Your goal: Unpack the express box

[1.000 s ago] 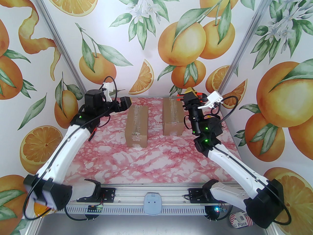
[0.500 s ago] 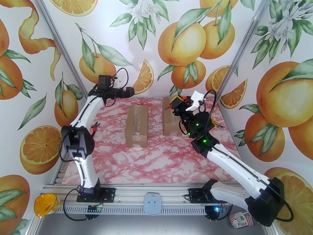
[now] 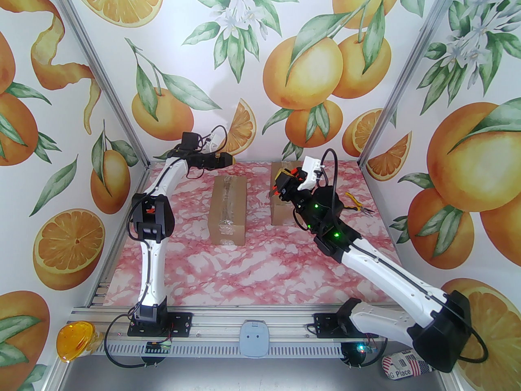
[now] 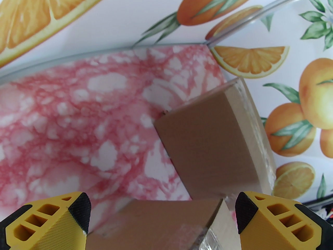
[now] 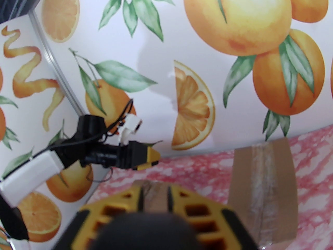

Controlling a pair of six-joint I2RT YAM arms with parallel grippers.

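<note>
Two boxes on the surface [image 3: 252, 267]: left gripper [image 3: 233, 159] hovers by the far end of the left box [image 3: 228, 212], jaws wide; right gripper [image 3: 279, 188] above the right box [image 3: 285, 215], jaws narrow, any hold unclear.

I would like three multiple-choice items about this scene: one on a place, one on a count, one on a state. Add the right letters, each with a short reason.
1. Where do the yellow-handled pliers lie?
A) on top of a box
B) on the table, to the right of the right box
C) hanging on the back wall

2. How many cardboard boxes stand on the table?
A) one
B) two
C) four

3. How is the left hand?
A) open and empty
B) shut on a box
C) shut on pliers

Answers:
1 B: the pliers rest on the pink surface near the right wall.
2 B: the left box and the right box, side by side and apart.
3 A: its yellow fingers stand wide apart with nothing gripped.
</note>
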